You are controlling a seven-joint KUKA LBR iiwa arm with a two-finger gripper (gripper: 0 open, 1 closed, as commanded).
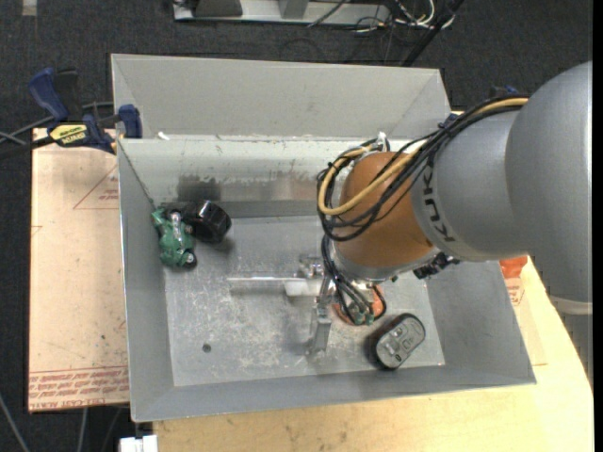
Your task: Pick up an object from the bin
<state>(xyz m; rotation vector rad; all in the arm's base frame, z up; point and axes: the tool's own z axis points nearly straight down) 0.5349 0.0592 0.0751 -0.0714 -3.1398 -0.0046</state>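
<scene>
My gripper point(327, 301) hangs low over the middle of the bin floor, under the arm's wrist. Just left of it lies a pale, thin stick point(264, 284) with a white end; whether they touch I cannot tell. A small orange-red thing point(370, 303) shows partly at the gripper's right side, mostly hidden by the wrist. A dark grey oval thing point(397, 340) lies on the floor to the lower right, apart from the gripper.
A green toy-like thing point(174, 239) and a black round thing point(210, 221) sit together in the far left corner. The arm's bulk covers the bin's right part. Bare floor stretches along the front left.
</scene>
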